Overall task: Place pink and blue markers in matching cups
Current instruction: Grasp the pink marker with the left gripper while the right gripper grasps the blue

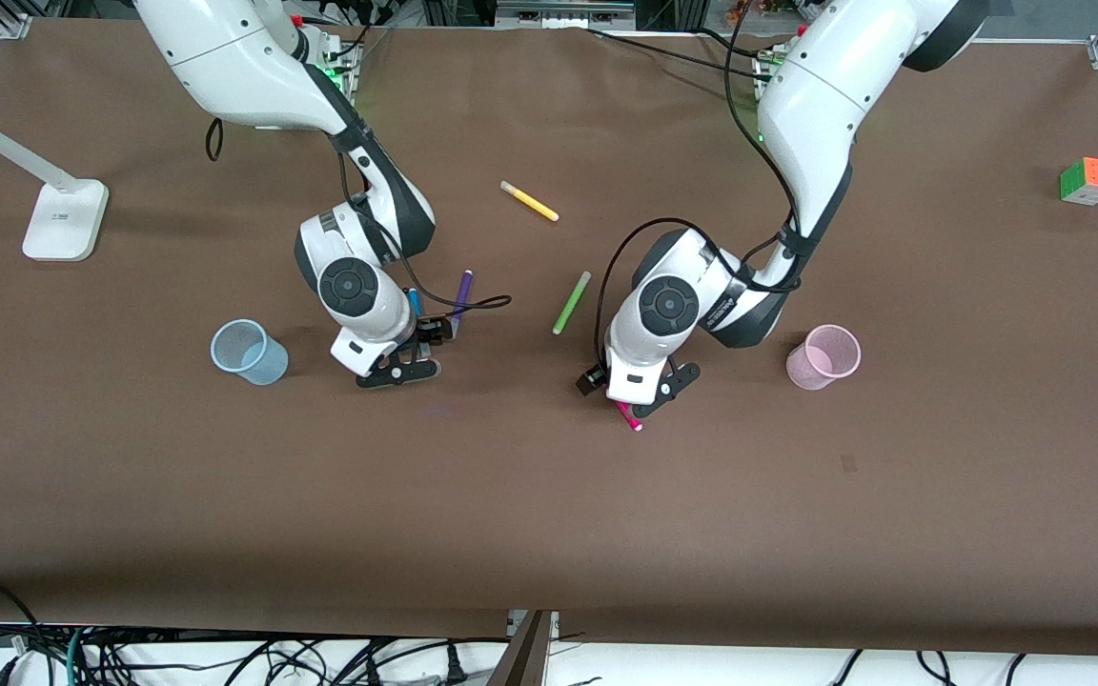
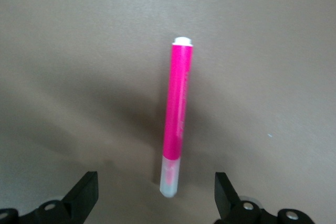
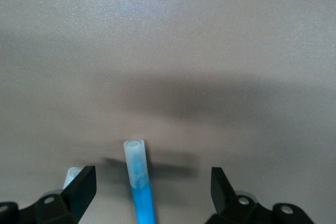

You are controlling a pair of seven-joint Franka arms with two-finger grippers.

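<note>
Brown cloth covers the counter (image 1: 549, 534). In the front view, the left claw (image 1: 649, 395) hangs low over the pink pen (image 1: 629, 416), whose tip pokes out nearer the camera; the pink cup (image 1: 823, 356) stands beside that arm, toward its end. The right claw (image 1: 398, 372) hangs low by the blue pen (image 1: 414, 301), which is mostly hidden by the wrist, with the blue cup (image 1: 248, 352) just beside, toward the right arm's end.

In the left wrist view, the left claw (image 2: 156, 192) is spread, the pink pen (image 2: 177, 116) lying between its fingers (image 2: 84, 192), capped end nearest. Lowering squarely and closing across the barrel should hold it best.

In the right wrist view, the right claw (image 3: 153, 184) is also spread and empty; the blue pen (image 3: 139, 182) lies between the fingers (image 3: 81, 187), off-centre toward one. Centring before closing would likely avoid nudging it.
</note>
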